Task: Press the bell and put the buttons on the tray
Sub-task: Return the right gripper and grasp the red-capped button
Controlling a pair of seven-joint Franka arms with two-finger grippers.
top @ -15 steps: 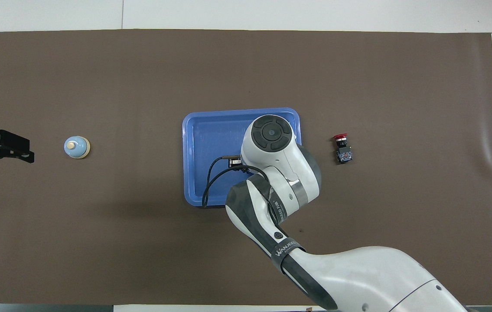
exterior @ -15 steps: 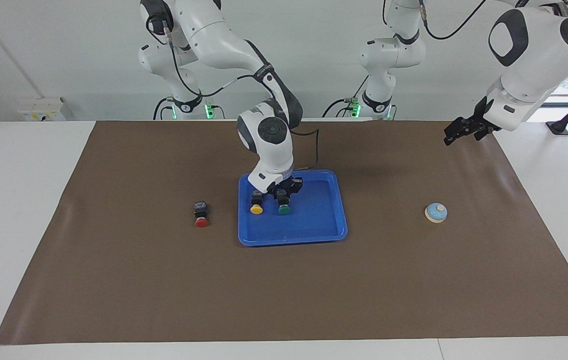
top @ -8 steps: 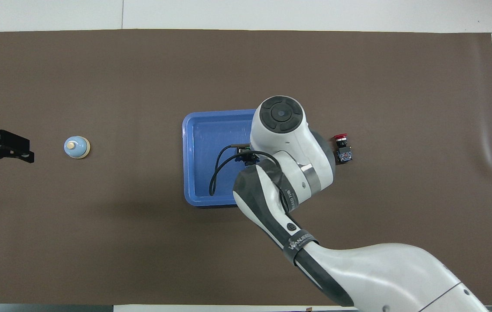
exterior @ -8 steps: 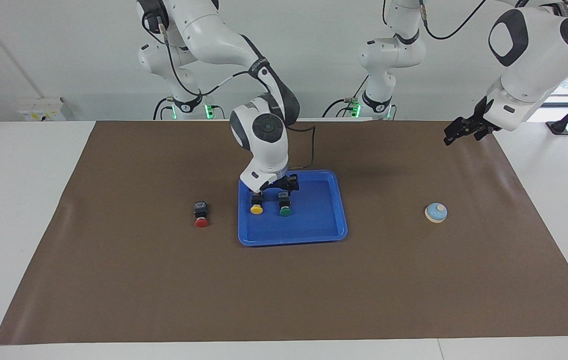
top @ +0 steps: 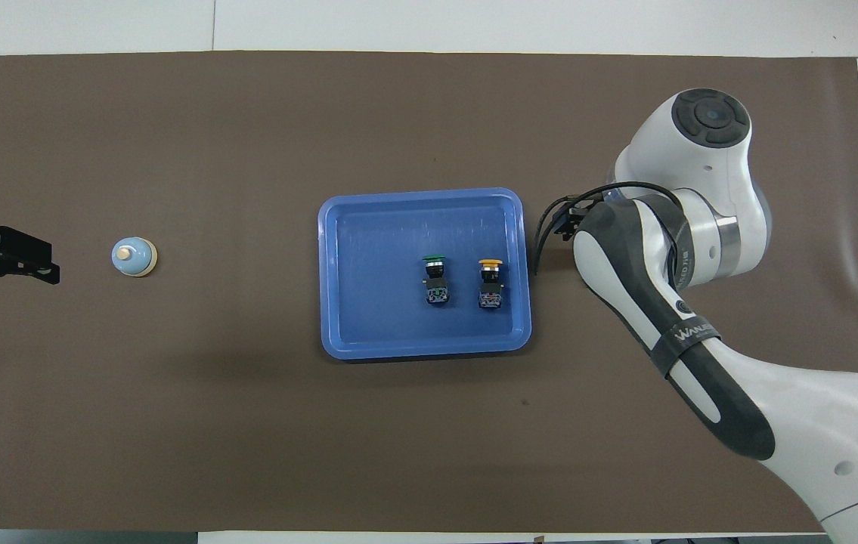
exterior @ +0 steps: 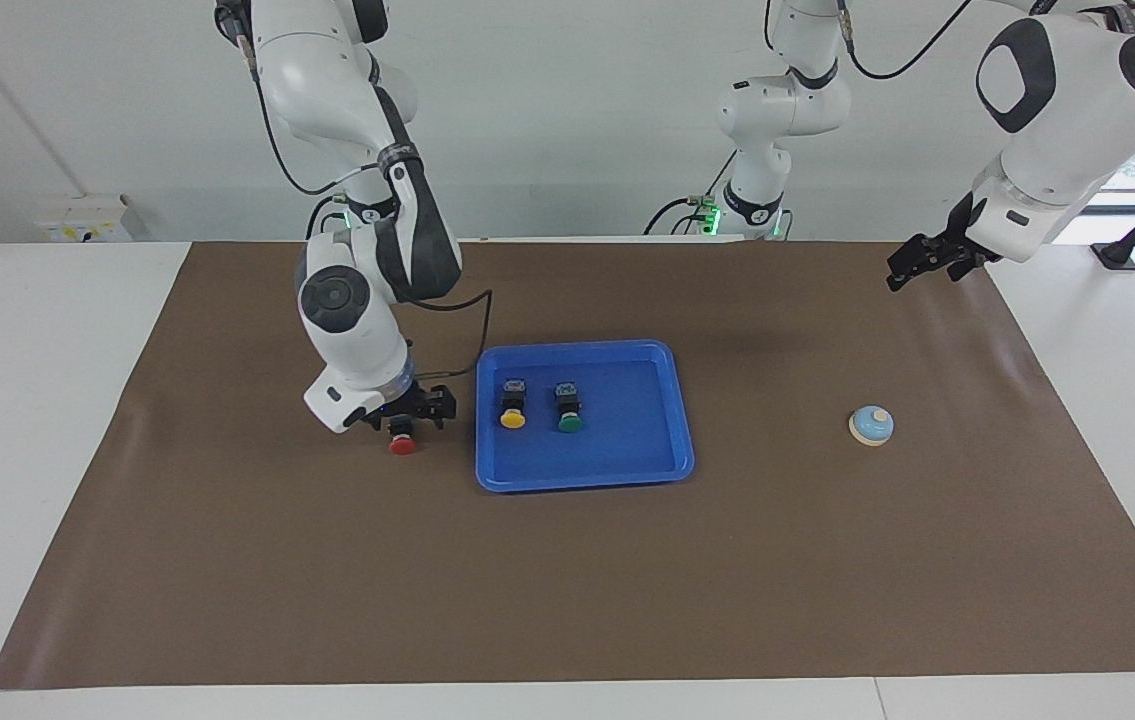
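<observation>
The blue tray (exterior: pixel 587 478) lies mid-table, also in the overhead view (top: pixel 338 347). The yellow button (exterior: pixel 512 419) (top: pixel 490 283) and green button (exterior: pixel 570 422) (top: pixel 435 283) lie in it side by side. The red button (exterior: pixel 403 445) lies on the mat beside the tray, toward the right arm's end. My right gripper (exterior: pixel 405 415) is low over it, open, fingers still above its black body. My own arm hides the button in the overhead view. The light-blue bell (exterior: pixel 871 425) (top: pixel 133 257) stands toward the left arm's end. My left gripper (exterior: pixel 897 278) (top: pixel 49 270) waits raised near that end of the mat.
A brown mat (exterior: pixel 567 600) covers most of the white table. My right arm's cable (exterior: pixel 479 320) hangs beside the tray's side nearest the red button. Nothing else lies on the mat.
My right gripper left the green button in the tray beside the yellow one. It swung out of the tray to the red button and is still coming in above it. The left arm has not moved.
</observation>
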